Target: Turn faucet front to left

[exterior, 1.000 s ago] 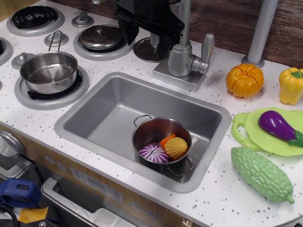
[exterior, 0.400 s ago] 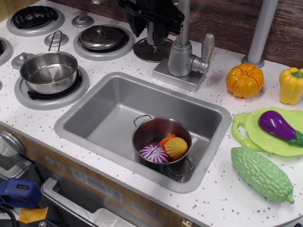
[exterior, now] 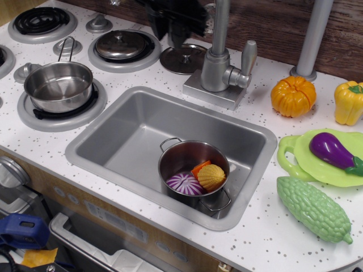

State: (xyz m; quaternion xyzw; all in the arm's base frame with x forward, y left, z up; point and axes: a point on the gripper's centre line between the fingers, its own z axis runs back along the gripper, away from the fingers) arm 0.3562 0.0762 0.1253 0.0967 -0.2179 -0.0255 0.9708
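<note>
The faucet (exterior: pixel 215 68) is a matte silver-grey tap at the back rim of the sink. Its upright tube (exterior: pixel 220 25) rises out of the top of the frame from a cylindrical base on a rectangular plate (exterior: pixel 211 90). Its paddle lever (exterior: pixel 248 56) sticks out to the right. The spout end is in view. My black gripper (exterior: pixel 170 31) hangs at the top edge, left of the tube and apart from it, above a flat pan lid (exterior: pixel 182 59). It is blurred, with its fingers apart and the spout end between them.
The sink (exterior: pixel 113 141) holds a steel pot (exterior: pixel 194 173) with toy food. A saucepan (exterior: pixel 58 85) sits on the left burner and a lidded pot (exterior: pixel 120 45) behind it. A plain silver pole (exterior: pixel 311 39), a pumpkin (exterior: pixel 292 95), a yellow pepper (exterior: pixel 348 102), an eggplant (exterior: pixel 334 150) and a bitter gourd (exterior: pixel 313 208) are at the right.
My gripper has risen and shifted left, away from the faucet's tube and base. The pan lid under it now shows fully. The faucet base and lever have not visibly moved.
</note>
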